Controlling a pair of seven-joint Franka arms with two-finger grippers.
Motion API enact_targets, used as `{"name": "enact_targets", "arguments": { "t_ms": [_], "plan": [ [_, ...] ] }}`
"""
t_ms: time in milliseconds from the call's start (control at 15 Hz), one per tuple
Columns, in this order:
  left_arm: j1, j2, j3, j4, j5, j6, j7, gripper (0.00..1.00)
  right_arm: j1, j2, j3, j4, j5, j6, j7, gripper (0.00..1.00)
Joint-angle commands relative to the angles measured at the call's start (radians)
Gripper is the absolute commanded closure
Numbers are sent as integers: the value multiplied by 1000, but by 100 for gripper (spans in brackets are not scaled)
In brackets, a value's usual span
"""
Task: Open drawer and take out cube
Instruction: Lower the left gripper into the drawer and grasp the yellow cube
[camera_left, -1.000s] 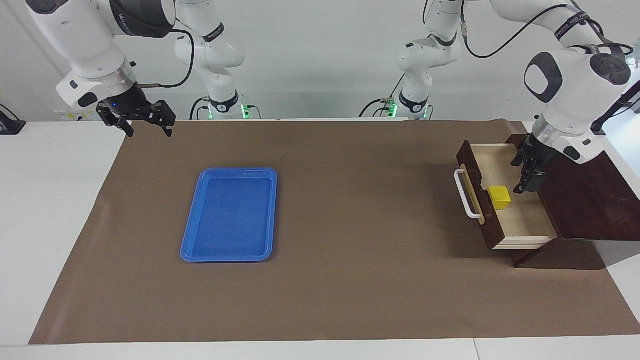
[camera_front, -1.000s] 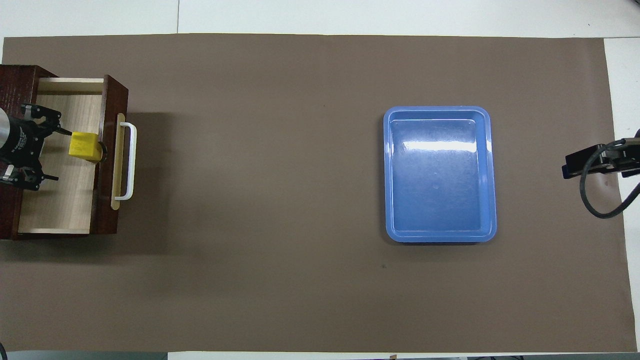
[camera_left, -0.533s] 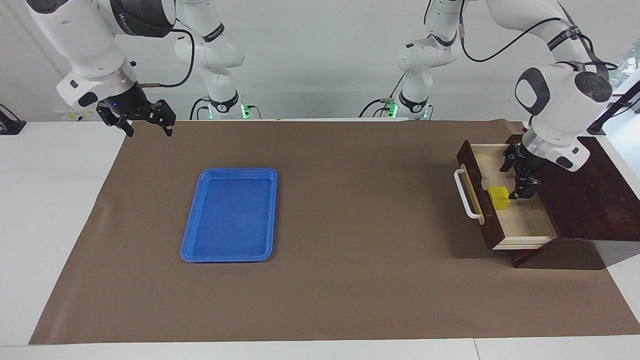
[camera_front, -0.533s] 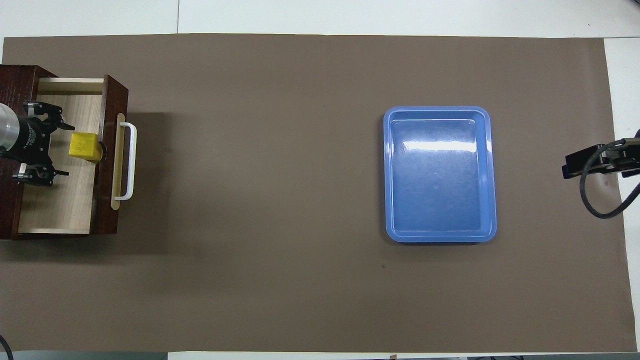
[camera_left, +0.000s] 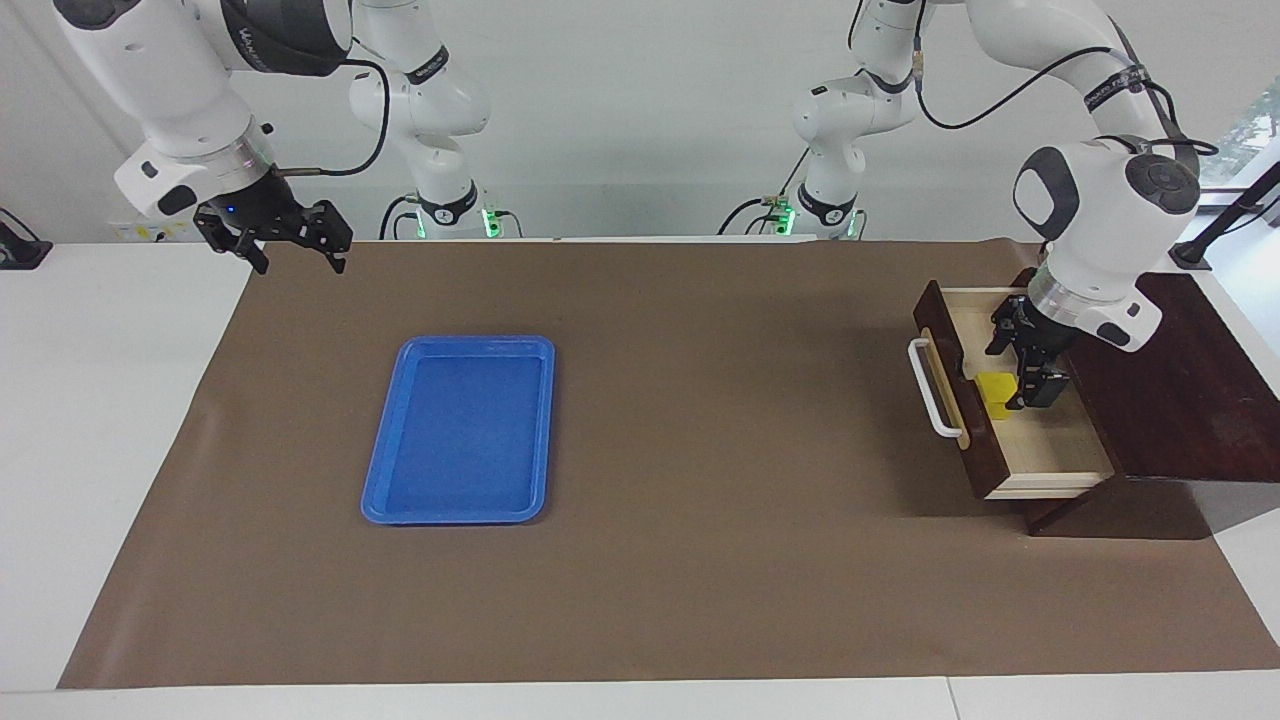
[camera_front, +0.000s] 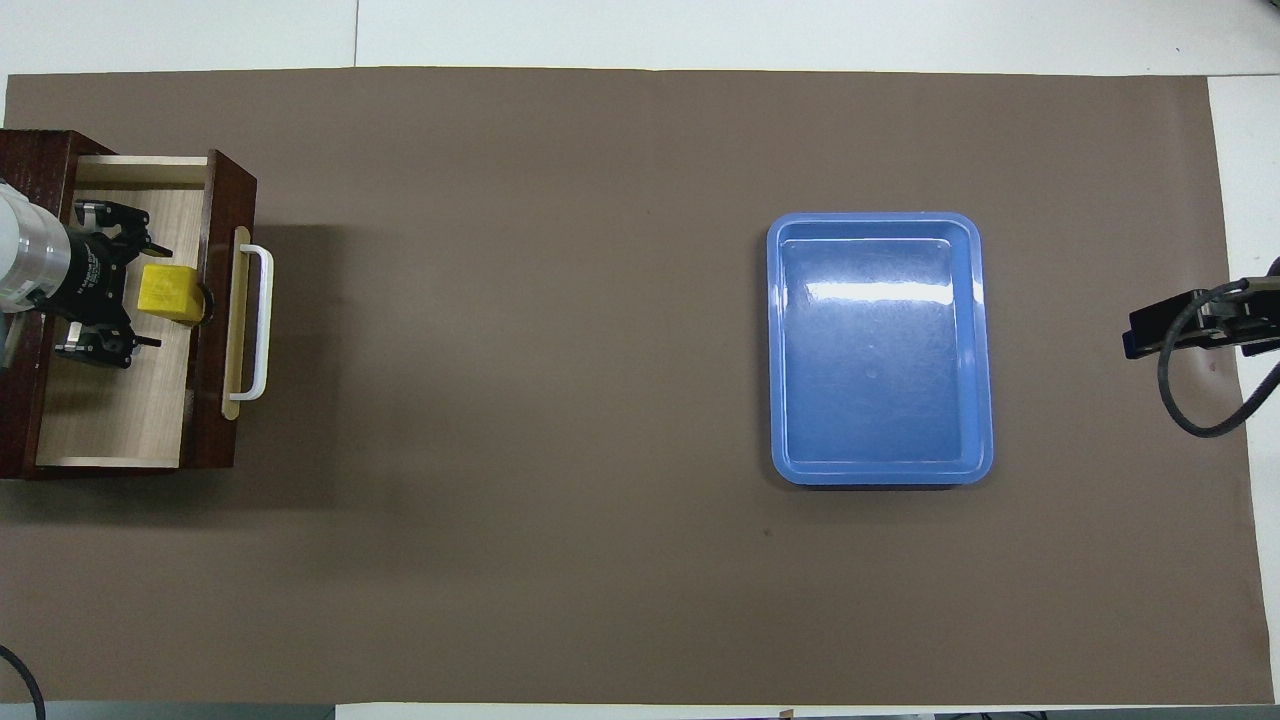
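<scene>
On the brown mat (camera_left: 700, 450): one blue tray (camera_left: 460, 430), one drawer (camera_left: 1040, 440) pulled open at the left arm's end. One cube (camera_left: 993, 388) against the drawer front. Left gripper (camera_left: 1020, 375) spread, straddling the cube, not clamped. Right gripper (camera_left: 290, 245) waits released over the mat's edge.

White worktop (camera_left: 120, 420) carries a brown mat (camera_left: 700, 400). On the mat: a blue tray (camera_left: 460, 430), and a dark wooden box (camera_left: 1180, 400) at the left arm's end.
</scene>
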Motion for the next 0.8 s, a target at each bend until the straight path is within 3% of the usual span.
{"name": "enact_targets", "arguments": {
  "t_ms": [0, 400, 733],
  "plan": [
    [-6, -4, 9, -24, -11, 27, -11, 0, -10, -19, 12, -21, -11, 6, -12, 0],
    [0, -2, 9, -30, -8, 43, -5, 2, -10, -25, 12, -32, -2, 6, -13, 0],
    [6, -2, 9, -30, -8, 49, 0, 11, -10, -33, 12, -53, 1, 30, -10, 0]
  ]
}}
